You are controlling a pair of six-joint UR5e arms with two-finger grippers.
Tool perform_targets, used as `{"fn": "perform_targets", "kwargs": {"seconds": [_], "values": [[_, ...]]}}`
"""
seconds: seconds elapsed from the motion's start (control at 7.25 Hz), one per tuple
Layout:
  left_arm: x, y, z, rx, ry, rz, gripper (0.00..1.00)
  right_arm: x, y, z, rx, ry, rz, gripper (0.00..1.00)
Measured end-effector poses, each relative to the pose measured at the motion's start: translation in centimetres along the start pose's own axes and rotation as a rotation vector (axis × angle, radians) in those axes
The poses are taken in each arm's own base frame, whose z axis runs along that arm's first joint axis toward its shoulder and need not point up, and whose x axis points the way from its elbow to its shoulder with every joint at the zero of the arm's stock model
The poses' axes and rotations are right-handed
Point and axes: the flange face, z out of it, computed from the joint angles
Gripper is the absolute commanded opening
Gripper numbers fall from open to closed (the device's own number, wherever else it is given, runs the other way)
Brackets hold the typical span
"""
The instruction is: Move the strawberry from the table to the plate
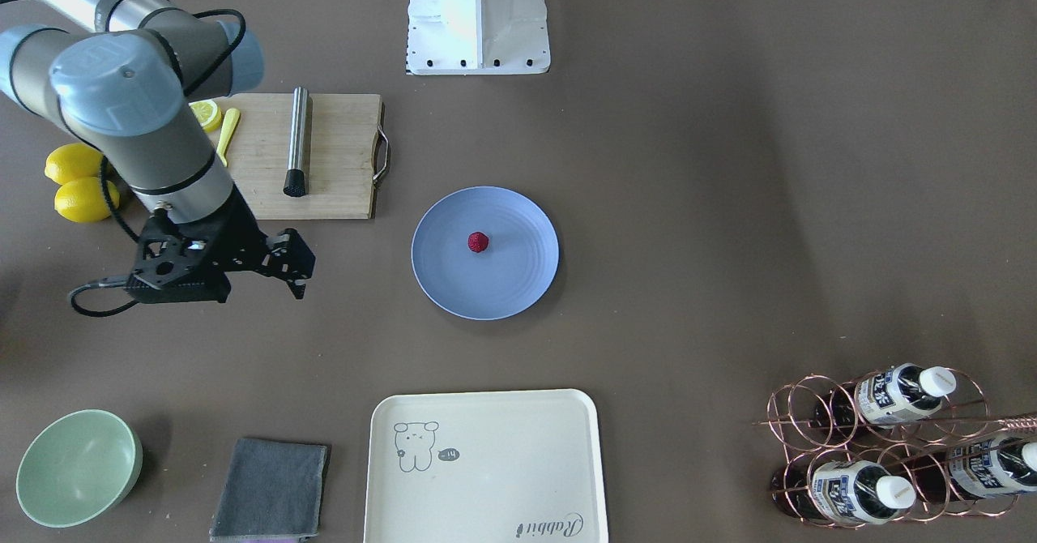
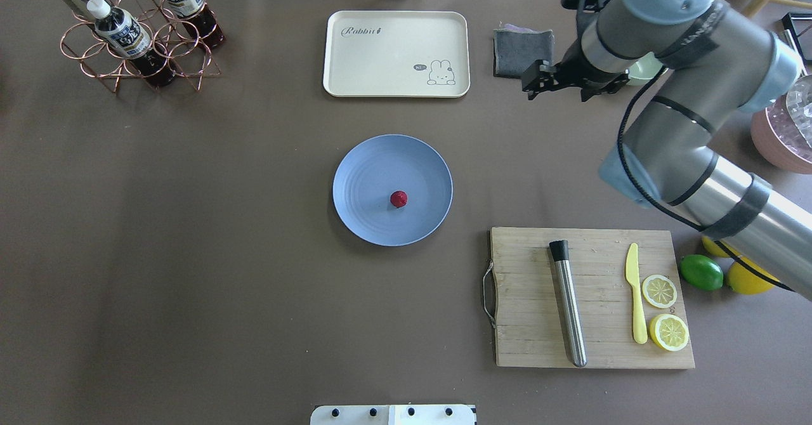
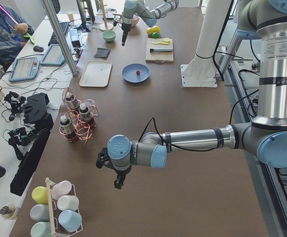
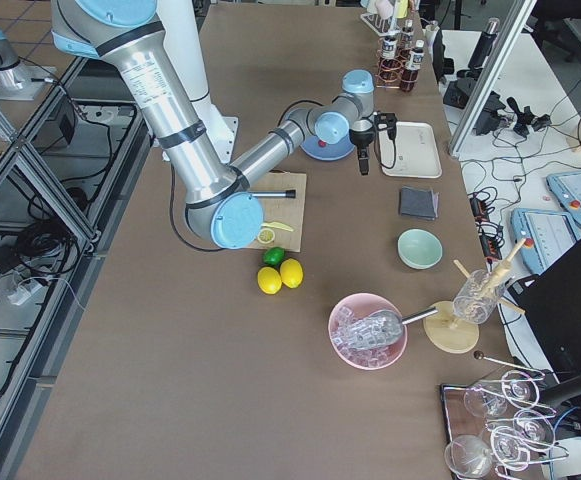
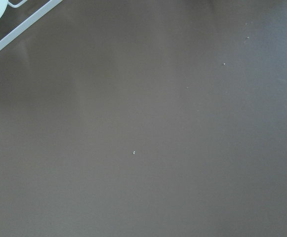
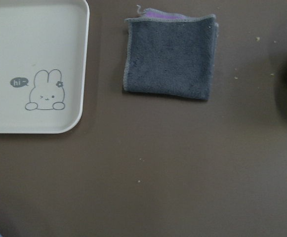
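The small dark-red strawberry (image 1: 478,241) (image 2: 398,199) lies on the light-blue plate (image 1: 518,284) (image 2: 368,165), a little off its centre, with nothing touching it. My right gripper (image 1: 235,275) (image 2: 561,82) hangs above the bare table (image 1: 689,203), well away from the plate towards the grey cloth, its jaws spread and empty. Its wrist view shows the cloth, a tray corner, table and the edges of the plate and green bowl. My left gripper (image 3: 117,180) hovers over the table far from the plate, near the bottle rack; I cannot tell whether it is open or shut.
A wooden cutting board (image 2: 526,298) carries a steel rod, a yellow knife and lemon halves, with a lime (image 2: 701,272) and lemons beside it. A cream tray (image 2: 396,54), a grey cloth (image 6: 170,57), a green bowl (image 1: 78,468) and a copper bottle rack (image 1: 891,446) stand along the far edge.
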Motion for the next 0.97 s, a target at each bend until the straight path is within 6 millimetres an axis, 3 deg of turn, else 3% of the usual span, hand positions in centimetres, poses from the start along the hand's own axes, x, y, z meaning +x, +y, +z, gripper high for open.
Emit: {"fn": "perform_targets", "kwargs": {"seconds": [0.14, 0.41, 0.69, 0.97], "values": [[1.8, -0.6, -1.0, -0.032, -0.003, -0.013, 0.99, 5.6, -0.5, -1.0, -0.013, 0.015, -0.035, 1.00], [3.0, -0.7, -1.8, -0.062, -0.040, -0.017, 0.99, 18.5, 0.0, -2.4, -0.044, 0.069, -0.118, 1.00], [3.1, -0.6, -1.9, -0.066, -0.054, -0.015, 0.99, 31.9, 2.1, -4.4, -0.083, 0.103, -0.157, 1.00], [3.2, -0.6, -1.9, -0.066, -0.055, -0.014, 0.99, 43.3, 4.7, -5.4, -0.129, 0.100, -0.158, 1.00]]}}
